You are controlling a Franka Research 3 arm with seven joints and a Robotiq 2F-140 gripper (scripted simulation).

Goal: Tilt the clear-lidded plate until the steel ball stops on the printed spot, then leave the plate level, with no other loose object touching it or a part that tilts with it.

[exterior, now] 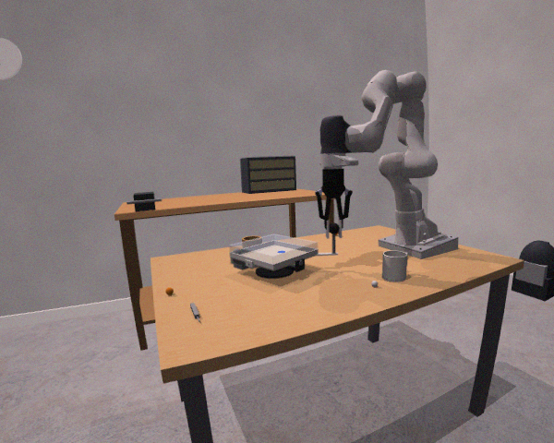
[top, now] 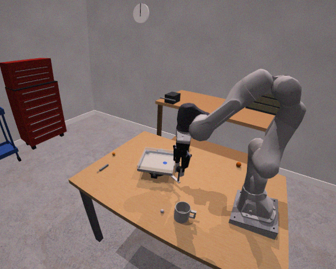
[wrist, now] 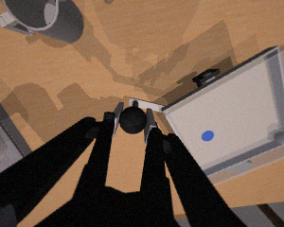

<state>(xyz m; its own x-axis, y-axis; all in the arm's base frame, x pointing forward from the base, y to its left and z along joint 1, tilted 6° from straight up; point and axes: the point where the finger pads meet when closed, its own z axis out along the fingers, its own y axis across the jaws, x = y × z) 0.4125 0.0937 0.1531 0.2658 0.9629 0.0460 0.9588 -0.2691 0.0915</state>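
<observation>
Rolling the steel ball (wrist: 280,137) out of the plate's (wrist: 237,111) corner w/ small, slow tilts looks best; blue spot (wrist: 207,136) is mid-plate, ball well apart from it. Plate sits near table's (top: 127,185) far-left edge, roughly level. Gripper (wrist: 133,122) is clamped on the black knob (wrist: 133,119) of the lever at plate's near corner. Arm reaches out from base, wrist pointing straight down.

Grey arm (top: 234,95), black end effector (top: 181,170)
</observation>
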